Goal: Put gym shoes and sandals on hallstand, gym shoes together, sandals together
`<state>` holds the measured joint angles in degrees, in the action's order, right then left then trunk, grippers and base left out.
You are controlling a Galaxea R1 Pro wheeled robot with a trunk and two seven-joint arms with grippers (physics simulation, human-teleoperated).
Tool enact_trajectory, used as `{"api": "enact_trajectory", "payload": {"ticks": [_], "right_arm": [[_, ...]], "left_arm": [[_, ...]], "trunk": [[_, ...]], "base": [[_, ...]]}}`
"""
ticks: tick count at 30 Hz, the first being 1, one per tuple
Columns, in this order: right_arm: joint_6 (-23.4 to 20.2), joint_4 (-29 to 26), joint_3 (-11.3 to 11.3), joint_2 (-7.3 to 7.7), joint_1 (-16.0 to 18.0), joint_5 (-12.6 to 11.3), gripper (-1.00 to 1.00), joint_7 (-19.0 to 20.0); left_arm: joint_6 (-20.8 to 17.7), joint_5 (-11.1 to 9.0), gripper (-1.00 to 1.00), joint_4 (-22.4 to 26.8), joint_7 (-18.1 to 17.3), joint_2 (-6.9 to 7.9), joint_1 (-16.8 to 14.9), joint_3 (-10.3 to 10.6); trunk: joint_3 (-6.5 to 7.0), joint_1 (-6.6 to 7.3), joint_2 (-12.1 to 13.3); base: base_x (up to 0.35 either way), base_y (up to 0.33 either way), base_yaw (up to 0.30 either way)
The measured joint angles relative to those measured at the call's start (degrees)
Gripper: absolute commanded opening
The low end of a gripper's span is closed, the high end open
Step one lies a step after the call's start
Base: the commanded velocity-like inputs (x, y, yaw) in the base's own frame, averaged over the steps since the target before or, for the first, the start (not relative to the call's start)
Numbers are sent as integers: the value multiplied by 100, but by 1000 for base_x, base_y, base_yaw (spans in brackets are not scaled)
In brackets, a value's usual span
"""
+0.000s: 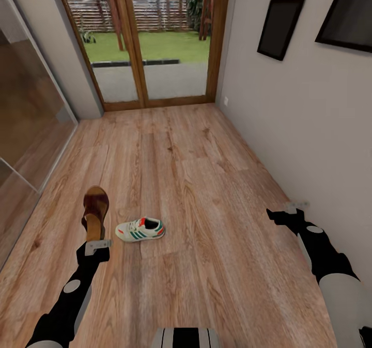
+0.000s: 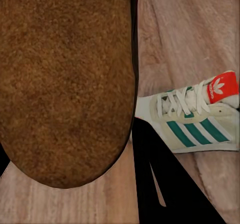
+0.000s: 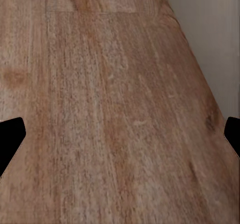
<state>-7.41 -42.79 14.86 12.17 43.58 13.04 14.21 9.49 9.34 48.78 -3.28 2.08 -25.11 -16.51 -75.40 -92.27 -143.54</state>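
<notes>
The corridor floor (image 1: 196, 182), light wood-grain plank, runs from the robot to glazed timber-framed doors (image 1: 155, 43) giving onto a lawn; a plain grey wall (image 1: 310, 131) carrying two dark frames bounds the robot's right side, and a glass-fronted panel (image 1: 26, 120) the left. The left tool (image 1: 97, 245) is pinching one sandal (image 1: 95, 211) at its heel end, the sandal raised off the planks with its toe pointing away from the robot; in the left wrist view its brown sole (image 2: 65, 79) hangs close before the camera. One gym shoe (image 1: 140, 229) lies on the floor just beside the held sandal, side stripes showing. The right tool (image 1: 289, 212) is spread and empty, held near the right wall above bare planks (image 3: 115, 114). Risk, as judged: the grip takes only one end of the sandal, so a quick swing or turn could let it pivot or slip out; lowering the left arm carelessly could also knock the gym shoe aside.
</notes>
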Motion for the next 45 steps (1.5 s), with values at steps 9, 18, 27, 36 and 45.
{"api": "enact_trajectory", "payload": {"ticks": [9,18,27,36,45], "right_arm": [[0,0,0,6,0,0,100,0],[0,0,5,18,0,0,100,0],[8,15,0,18,0,0,100,0],[9,25,1,18,0,7,100,0],[18,28,3,17,1,8,100,-1]], "left_arm": [[0,-1,-100,1,-2,-1,9,0],[0,-2,-100,1,-1,-1,9,0],[0,-2,-100,1,-2,-1,9,0],[0,-2,-100,1,-4,-1,10,0],[-1,-2,-100,-7,-6,0,11,0]], "trunk": [[280,23,12],[561,46,24],[822,146,190],[998,344,551],[1160,541,912]], "base": [[0,0,-1],[0,0,0],[0,0,0],[0,0,0],[0,0,58]]}}
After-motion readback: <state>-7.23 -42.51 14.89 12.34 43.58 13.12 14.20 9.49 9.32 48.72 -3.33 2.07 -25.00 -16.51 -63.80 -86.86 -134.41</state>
